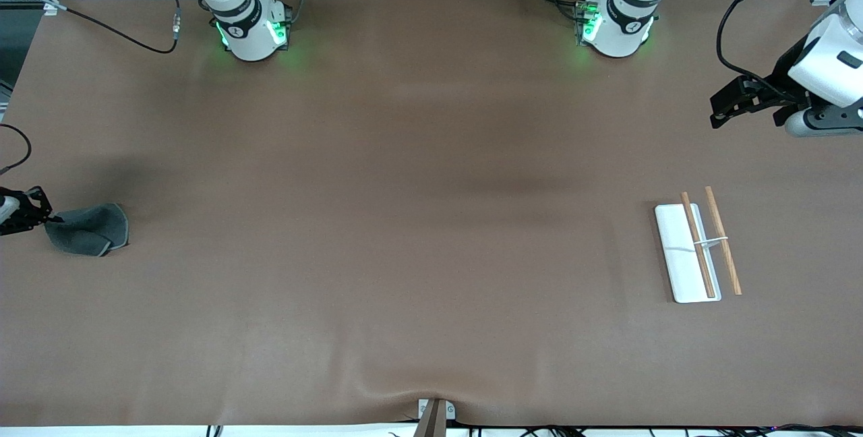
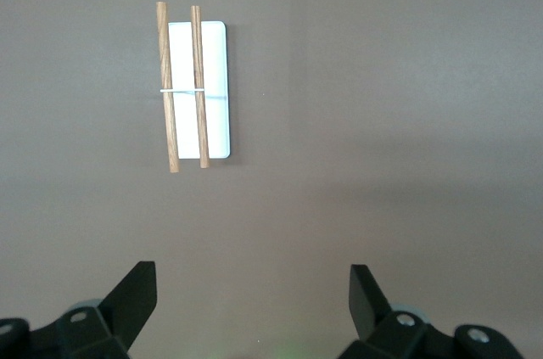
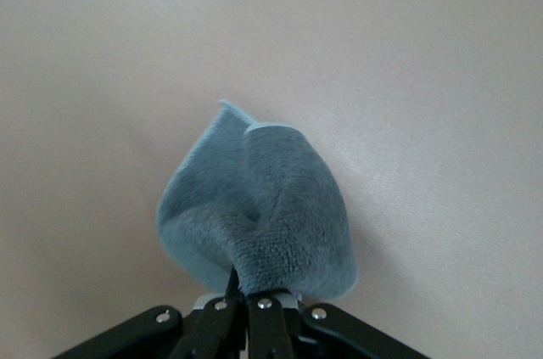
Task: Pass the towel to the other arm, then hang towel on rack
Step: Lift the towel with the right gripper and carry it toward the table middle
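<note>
Table (image 1: 418, 187); right wrist: towel (image 3: 254, 206) pinch

No text, label, brand, number or sign can be read anywhere in these views.

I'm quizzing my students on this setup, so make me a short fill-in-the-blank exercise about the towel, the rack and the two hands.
1. The right hand is shut on the ____.
2. The left hand waits with its fingers ____ near the rack.
3. The rack has ____ wooden rods over its white base.
4. The towel lies toward the ____ arm's end of the table.

Missing words: towel; open; two; right
</note>
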`<action>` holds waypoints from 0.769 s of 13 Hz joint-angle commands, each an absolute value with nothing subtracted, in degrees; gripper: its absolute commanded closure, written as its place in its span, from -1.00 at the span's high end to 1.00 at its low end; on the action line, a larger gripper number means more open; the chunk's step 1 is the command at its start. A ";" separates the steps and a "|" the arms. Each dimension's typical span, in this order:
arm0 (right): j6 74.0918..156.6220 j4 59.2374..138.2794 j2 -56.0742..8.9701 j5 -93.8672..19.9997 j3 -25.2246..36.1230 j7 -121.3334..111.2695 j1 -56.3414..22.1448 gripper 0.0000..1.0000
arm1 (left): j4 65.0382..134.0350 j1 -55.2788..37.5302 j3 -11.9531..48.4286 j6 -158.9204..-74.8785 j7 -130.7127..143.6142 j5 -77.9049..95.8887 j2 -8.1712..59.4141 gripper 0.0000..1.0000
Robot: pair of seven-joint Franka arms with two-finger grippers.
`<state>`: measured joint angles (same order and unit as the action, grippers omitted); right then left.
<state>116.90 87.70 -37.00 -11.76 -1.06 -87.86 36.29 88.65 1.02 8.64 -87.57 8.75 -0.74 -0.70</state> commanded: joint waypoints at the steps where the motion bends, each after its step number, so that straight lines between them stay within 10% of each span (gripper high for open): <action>1: 113.22 88.07 -34.37 -10.20 -1.23 -84.82 35.86 -1.00 | 88.59 1.41 8.79 -87.54 8.09 -0.35 -0.88 1.00; 10: 97.14 88.07 -28.92 -10.37 -1.41 -72.36 32.79 -1.00 | 88.77 1.49 8.79 -87.63 7.91 -0.26 -0.97 1.00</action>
<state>100.31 87.25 -31.67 -11.13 -1.31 -76.81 33.89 88.67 1.02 8.64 -87.60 8.75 -0.74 -0.69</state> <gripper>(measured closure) 0.982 0.000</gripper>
